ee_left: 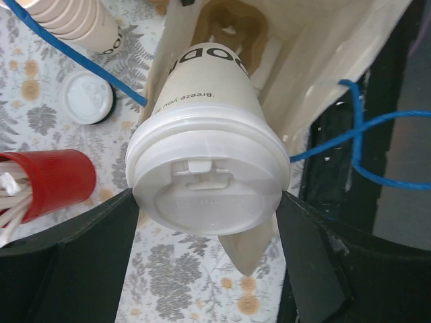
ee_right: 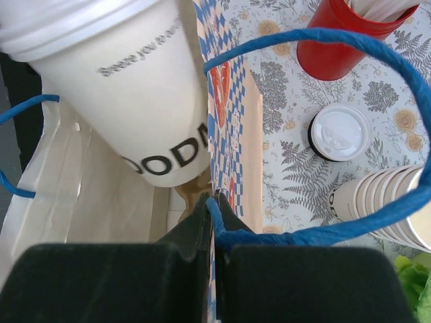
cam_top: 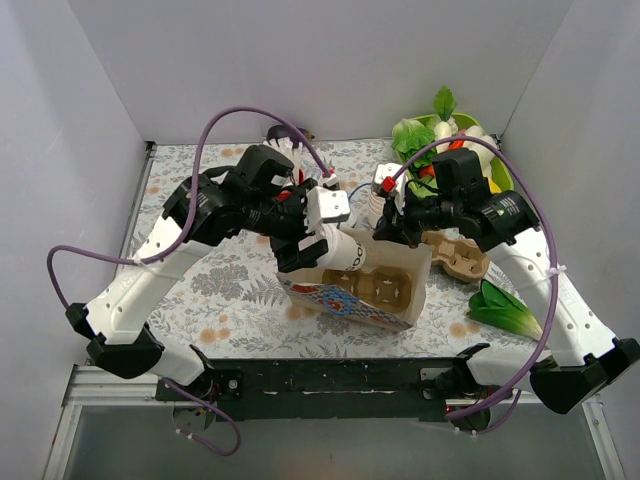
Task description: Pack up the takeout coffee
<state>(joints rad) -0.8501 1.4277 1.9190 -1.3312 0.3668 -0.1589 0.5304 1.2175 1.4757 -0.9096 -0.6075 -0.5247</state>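
The takeout coffee (cam_top: 343, 253) is a cream-white cup with a white lid. My left gripper (cam_top: 312, 240) is shut on it just below the lid and holds it tilted over the open paper bag (cam_top: 345, 300). In the left wrist view the lid (ee_left: 207, 180) faces the camera, between the black fingers (ee_left: 87, 259), and the cup's base points into the bag (ee_left: 310, 60) towards a brown cup carrier (ee_left: 229, 27). My right gripper (cam_top: 392, 228) is shut on the bag's back rim and blue handle (ee_right: 213, 205), holding the bag open. The cup (ee_right: 128, 87) hangs beside it.
A red cup of white sticks (ee_left: 50, 182), a loose lid on a dark cup (ee_right: 340, 131) and a stack of lidless cups (ee_right: 384, 202) stand behind the bag. A cardboard carrier (cam_top: 457, 256), a green bowl of vegetables (cam_top: 500, 175) and a leafy green (cam_top: 505, 306) lie at the right.
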